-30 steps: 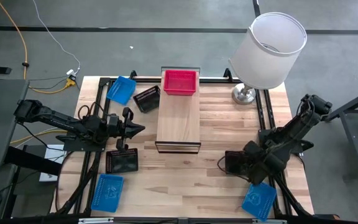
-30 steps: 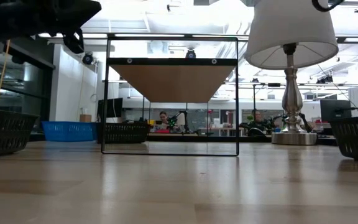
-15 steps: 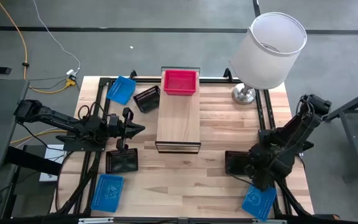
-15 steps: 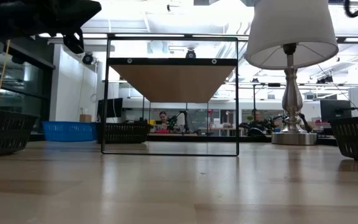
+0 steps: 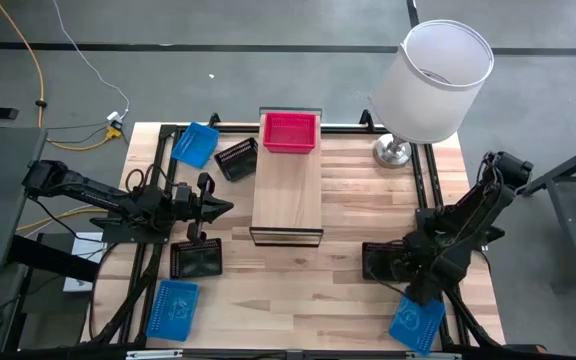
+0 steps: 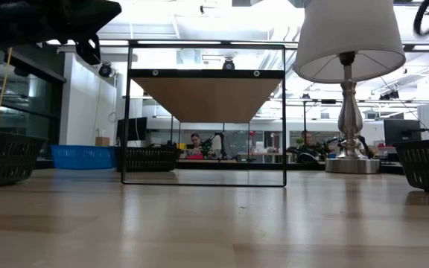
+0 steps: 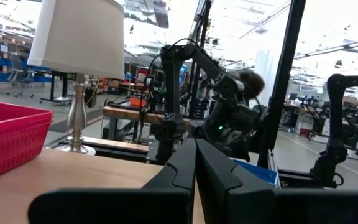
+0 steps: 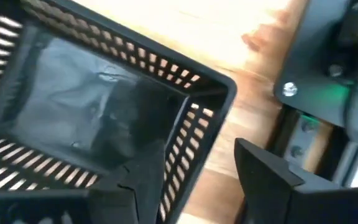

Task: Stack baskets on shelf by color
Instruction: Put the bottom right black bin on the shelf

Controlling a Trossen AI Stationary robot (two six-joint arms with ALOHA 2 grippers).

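Observation:
The light-wood shelf [image 5: 288,192] stands mid-table with a red basket [image 5: 289,131] resting on its far end. A black basket [image 5: 380,262] sits on the table near the right side. My right gripper [image 8: 197,193] points down over its right end, open. One finger [image 8: 135,199] stands over the basket's inside and the other [image 8: 272,180] outside its end wall [image 8: 197,140]. I see no touch. My left gripper [image 5: 226,208] hovers shut left of the shelf, holding nothing.
Blue [image 5: 196,144] and black [image 5: 236,158] baskets lie far left, black [image 5: 196,259] and blue [image 5: 176,308] near left, and a blue one [image 5: 416,322] near right. A lamp [image 5: 433,85] stands far right. Bare wood lies in front of the shelf.
My right gripper has come down a little toward the black basket on the right, and its wrist has rolled. The basket has stayed where it was.

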